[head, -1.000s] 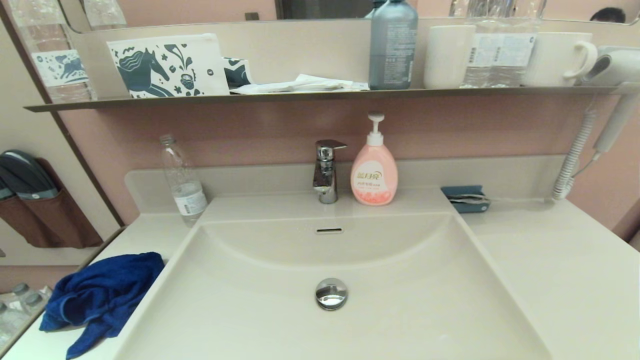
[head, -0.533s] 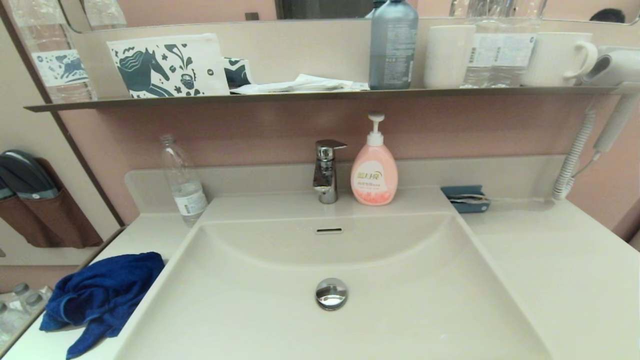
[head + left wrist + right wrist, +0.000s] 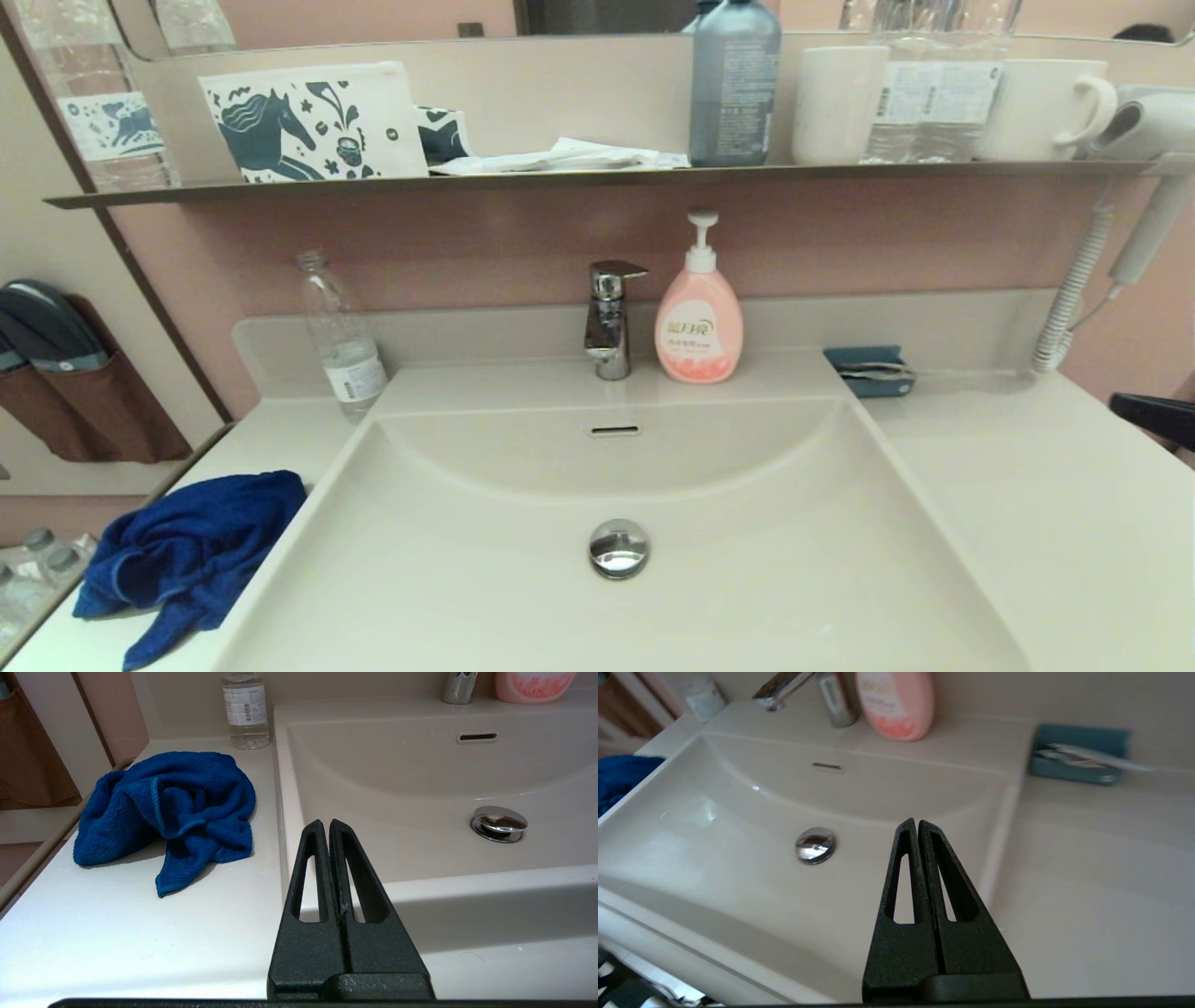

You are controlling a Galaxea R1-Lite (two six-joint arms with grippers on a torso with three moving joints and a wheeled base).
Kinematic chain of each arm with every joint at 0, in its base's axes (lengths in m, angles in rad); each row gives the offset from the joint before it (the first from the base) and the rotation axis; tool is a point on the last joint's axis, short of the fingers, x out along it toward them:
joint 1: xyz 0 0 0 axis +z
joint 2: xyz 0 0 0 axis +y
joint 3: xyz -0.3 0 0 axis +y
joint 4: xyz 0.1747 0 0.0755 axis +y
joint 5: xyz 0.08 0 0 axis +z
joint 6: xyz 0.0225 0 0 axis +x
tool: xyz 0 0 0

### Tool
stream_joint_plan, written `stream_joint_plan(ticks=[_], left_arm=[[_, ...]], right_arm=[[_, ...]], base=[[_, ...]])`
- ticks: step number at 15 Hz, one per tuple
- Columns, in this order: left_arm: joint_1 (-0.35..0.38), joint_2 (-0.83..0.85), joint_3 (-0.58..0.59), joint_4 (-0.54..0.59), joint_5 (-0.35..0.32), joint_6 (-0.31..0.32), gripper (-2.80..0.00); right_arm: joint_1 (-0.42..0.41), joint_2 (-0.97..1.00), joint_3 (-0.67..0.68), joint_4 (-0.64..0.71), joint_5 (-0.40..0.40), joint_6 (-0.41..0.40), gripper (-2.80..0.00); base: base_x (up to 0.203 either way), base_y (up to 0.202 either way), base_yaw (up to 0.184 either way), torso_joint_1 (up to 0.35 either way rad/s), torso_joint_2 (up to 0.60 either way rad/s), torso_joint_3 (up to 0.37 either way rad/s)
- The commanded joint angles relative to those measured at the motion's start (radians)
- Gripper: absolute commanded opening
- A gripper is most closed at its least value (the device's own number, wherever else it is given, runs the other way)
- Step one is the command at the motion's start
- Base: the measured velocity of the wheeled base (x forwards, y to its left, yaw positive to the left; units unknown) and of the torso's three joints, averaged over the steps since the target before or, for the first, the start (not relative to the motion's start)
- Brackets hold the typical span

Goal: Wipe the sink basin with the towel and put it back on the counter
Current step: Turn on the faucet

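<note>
- A dusty-pink wall (image 3: 467, 247) runs behind the vanity, with a cream panel (image 3: 560, 93) above the thin dark metal shelf (image 3: 597, 175).
- A mirror (image 3: 373, 19) sits over that panel; only its lower edge shows.
- On the shelf stand a pouch printed with a blue horse (image 3: 313, 121), a grey bottle (image 3: 734, 84), two white mugs (image 3: 837, 103), and a clear water bottle (image 3: 934, 89).
- A white hair dryer (image 3: 1144, 126) hangs at the right end, its coiled cord (image 3: 1074, 289) dropping down the wall.
- On the left side wall hangs a brown pocket (image 3: 84, 401) holding dark slippers.
- The light is soft and even, with faint glare on glossy surfaces.
</note>
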Motion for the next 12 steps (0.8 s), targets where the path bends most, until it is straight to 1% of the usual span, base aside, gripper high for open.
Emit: stream_joint_plan(ticks=[1,3,4,5,6,9,12], left_arm=[[0.0,0.001,0.0,0.0,0.0,0.0,-2.8],[0.0,0.001,0.0,0.0,0.0,0.0,-2.8],[0.001,0.001,0.0,0.0,0.0,0.0,-2.8],[0.0,0.001,0.0,0.0,0.0,0.0,-2.8],[0.0,0.001,0.0,0.0,0.0,0.0,-2.8],[0.001,0.001,0.0,0.0,0.0,0.0,-2.8],[0.001,0.001,0.0,0.0,0.0,0.0,-2.8]], right_arm=[[0.167,0.247,-0.078,-0.027,-0.09,0.023,-2.8],[0.285,0.409,-0.14,-0.1,-0.235,0.037,-2.8],[0.326,0.494,-0.18,-0.127,-0.317,0.041,-2.8],[0.356,0.568,-0.226,-0.147,-0.381,0.043,-2.8],[0.377,0.636,-0.289,-0.161,-0.423,0.045,-2.8],[0.418,0.803,-0.468,-0.177,-0.519,0.044,-2.8],[0.435,0.914,-0.605,-0.181,-0.548,0.028,-2.8]], base=[[0.0,0.0,0.0,0.0,0.0,0.0],[0.0,0.0,0.0,0.0,0.0,0.0],[0.0,0.0,0.0,0.0,0.0,0.0],[0.0,0.0,0.0,0.0,0.0,0.0],[0.0,0.0,0.0,0.0,0.0,0.0],[0.0,0.0,0.0,0.0,0.0,0.0],[0.0,0.0,0.0,0.0,0.0,0.0]])
